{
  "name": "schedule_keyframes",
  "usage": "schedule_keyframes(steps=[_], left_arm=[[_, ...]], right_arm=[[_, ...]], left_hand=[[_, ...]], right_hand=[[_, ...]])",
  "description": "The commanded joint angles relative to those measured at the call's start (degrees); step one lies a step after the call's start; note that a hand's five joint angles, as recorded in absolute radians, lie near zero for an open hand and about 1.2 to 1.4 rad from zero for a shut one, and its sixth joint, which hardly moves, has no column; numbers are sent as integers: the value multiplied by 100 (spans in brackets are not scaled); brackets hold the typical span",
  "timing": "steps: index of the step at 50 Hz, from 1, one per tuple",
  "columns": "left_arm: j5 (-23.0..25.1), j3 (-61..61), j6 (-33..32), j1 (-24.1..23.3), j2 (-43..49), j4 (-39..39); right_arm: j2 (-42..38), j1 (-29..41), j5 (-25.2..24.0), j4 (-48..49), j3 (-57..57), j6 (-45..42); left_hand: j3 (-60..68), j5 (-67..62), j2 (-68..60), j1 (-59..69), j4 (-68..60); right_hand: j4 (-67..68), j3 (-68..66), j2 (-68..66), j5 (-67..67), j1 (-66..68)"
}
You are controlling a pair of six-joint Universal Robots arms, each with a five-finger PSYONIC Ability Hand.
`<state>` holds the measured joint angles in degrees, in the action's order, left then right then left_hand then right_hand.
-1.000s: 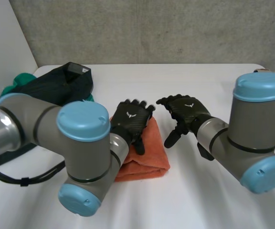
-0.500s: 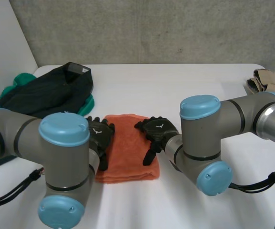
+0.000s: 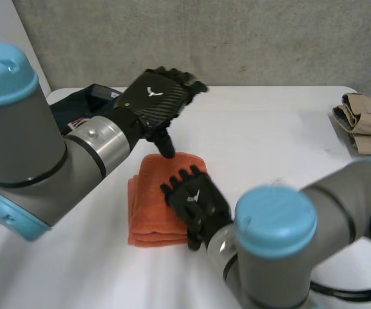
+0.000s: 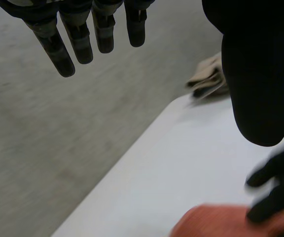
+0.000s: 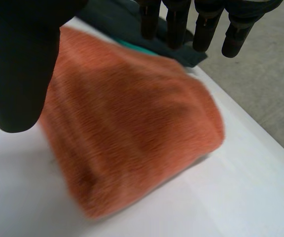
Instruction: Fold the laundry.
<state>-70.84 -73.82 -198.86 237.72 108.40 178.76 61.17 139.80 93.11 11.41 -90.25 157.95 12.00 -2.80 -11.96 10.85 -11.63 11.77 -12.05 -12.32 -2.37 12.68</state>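
Observation:
A folded orange towel [image 3: 148, 205] lies on the white table [image 3: 269, 138] in front of me. My left hand [image 3: 156, 96] is raised above the towel's far edge, fingers [image 4: 78, 39] straight and open, holding nothing. From its wrist the towel [image 4: 216, 222] shows below, past the thumb. My right hand [image 3: 195, 201] is over the towel's near right part, fingers spread and open. In the right wrist view the towel [image 5: 132, 138] lies under the palm, with the thumb [image 5: 18, 64] beside it; I cannot tell whether the hand touches the cloth.
A dark garment [image 3: 76, 106] with green cloth [image 5: 149, 47] under it lies at the back left, partly behind my left arm. A folded beige garment [image 3: 366, 112] sits at the table's far right edge and also shows beyond my left hand as the beige garment [image 4: 208, 79].
My left hand has lifted off the towel and risen toward the far side. My right hand has moved over the towel's near right part. Both arms have swung.

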Motion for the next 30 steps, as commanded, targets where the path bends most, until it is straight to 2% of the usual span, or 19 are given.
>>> schedule_keyframes(steps=[1, 10, 24, 28, 30], left_arm=[[1273, 368, 313, 56, 120, -588], [1283, 342, 331, -6, 305, -588], [1292, 342, 348, 3, 375, -579], [1292, 342, 348, 20, 375, -579], [1292, 342, 348, 29, 375, -588]], right_arm=[[-483, 118, 181, 1073, -353, -185], [-1019, 91, 172, 1908, -187, -238], [-1309, 91, 163, 1979, 156, -546], [-1371, 82, 163, 1997, 244, -546], [-1406, 82, 163, 2041, 323, -545]], left_hand=[[-200, 280, 196, -85, 163], [-200, 280, 196, -85, 163], [-200, 280, 196, -85, 163], [-200, 280, 196, -85, 163], [-200, 280, 196, -85, 163]], right_hand=[[-177, 205, 232, 237, -268], [-177, 205, 232, 237, -268], [-170, 198, 225, 230, -261], [1291, -1264, -1236, -1231, 1201], [2985, -2957, -2930, -2925, 2894]])
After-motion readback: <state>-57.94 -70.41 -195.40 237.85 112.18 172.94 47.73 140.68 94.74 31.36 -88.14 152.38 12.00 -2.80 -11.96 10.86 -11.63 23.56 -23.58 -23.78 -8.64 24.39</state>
